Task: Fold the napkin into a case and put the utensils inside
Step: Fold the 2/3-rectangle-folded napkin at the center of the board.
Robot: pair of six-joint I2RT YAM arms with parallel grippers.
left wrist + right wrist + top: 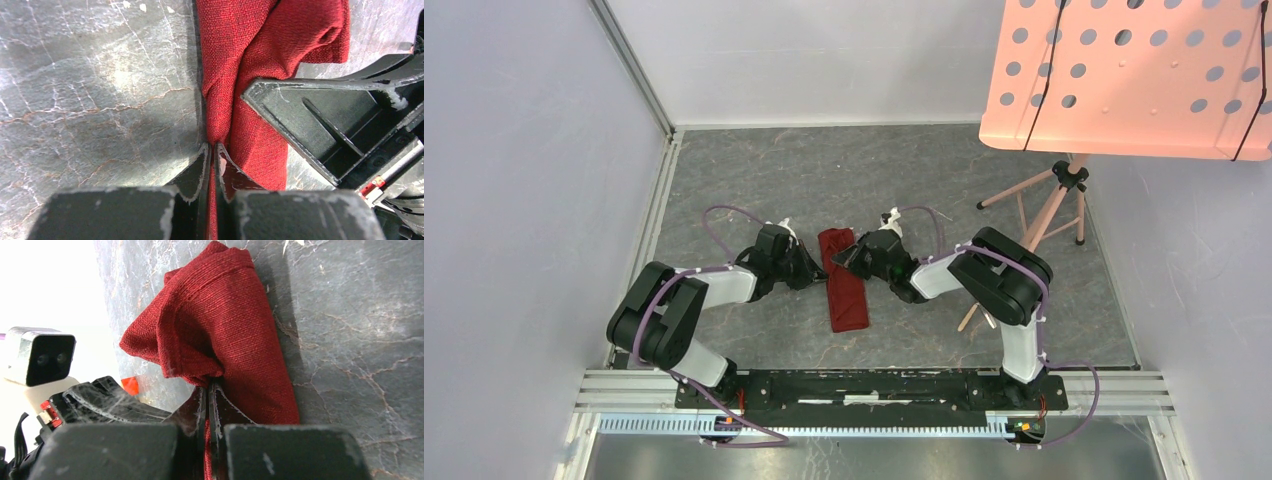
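The dark red napkin (844,290) lies as a narrow folded strip on the grey floor between my two arms. My left gripper (816,262) is shut on its left edge; in the left wrist view the cloth (260,60) is pinched between the closed tips (214,147). My right gripper (846,258) is shut on the top right part of the cloth; in the right wrist view the napkin (225,335) bunches up above the closed tips (207,385). The two grippers stand close together at the strip's far end. No fork or spoon shows in any view.
A pink perforated music stand (1124,75) on thin pink tripod legs (1049,200) stands at the back right. White walls enclose the grey marbled floor (824,170) at the back and left. The mounting rail (864,385) runs along the near edge.
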